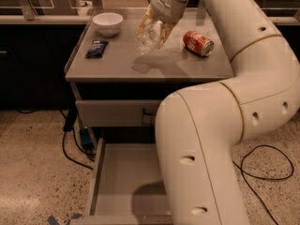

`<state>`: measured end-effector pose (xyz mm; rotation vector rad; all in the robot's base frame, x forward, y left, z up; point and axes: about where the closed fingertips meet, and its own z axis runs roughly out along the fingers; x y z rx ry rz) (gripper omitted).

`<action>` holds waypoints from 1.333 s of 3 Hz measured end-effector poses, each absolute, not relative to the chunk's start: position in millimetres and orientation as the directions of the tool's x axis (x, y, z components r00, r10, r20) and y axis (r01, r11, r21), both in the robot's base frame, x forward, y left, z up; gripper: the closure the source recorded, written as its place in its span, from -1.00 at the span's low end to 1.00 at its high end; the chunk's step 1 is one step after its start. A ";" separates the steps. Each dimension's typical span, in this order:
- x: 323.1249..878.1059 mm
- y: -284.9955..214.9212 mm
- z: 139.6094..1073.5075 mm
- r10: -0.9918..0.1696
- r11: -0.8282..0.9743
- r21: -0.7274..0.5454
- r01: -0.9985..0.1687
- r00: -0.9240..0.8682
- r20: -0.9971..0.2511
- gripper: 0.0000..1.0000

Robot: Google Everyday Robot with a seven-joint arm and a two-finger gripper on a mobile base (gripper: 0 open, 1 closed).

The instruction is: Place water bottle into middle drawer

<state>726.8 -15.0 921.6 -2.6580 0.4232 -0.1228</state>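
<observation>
My gripper is above the middle of the grey cabinet top, shut on the water bottle. The bottle is clear crinkly plastic, tilted down to the left, and lifted off the surface; its shadow lies on the top below it. The middle drawer is pulled open below, a shallow grey tray with a flat floor. My arm hides its right part.
A red soda can lies on its side at the right of the top. A white bowl stands at the back left, and a dark blue packet lies in front of it. The shut upper drawer front is below the top. Cables lie on the floor.
</observation>
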 end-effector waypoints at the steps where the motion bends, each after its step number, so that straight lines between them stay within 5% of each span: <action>1: 685.6 -29.6 940.2 -0.250 -0.860 -0.457 -0.229 0.968 -0.014 1.00; 3: 572.5 -62.7 982.9 -0.224 -0.857 -0.480 -0.187 0.974 0.021 1.00; 4: 563.0 -60.8 961.2 -0.219 -0.865 -0.458 -0.204 0.975 -0.020 1.00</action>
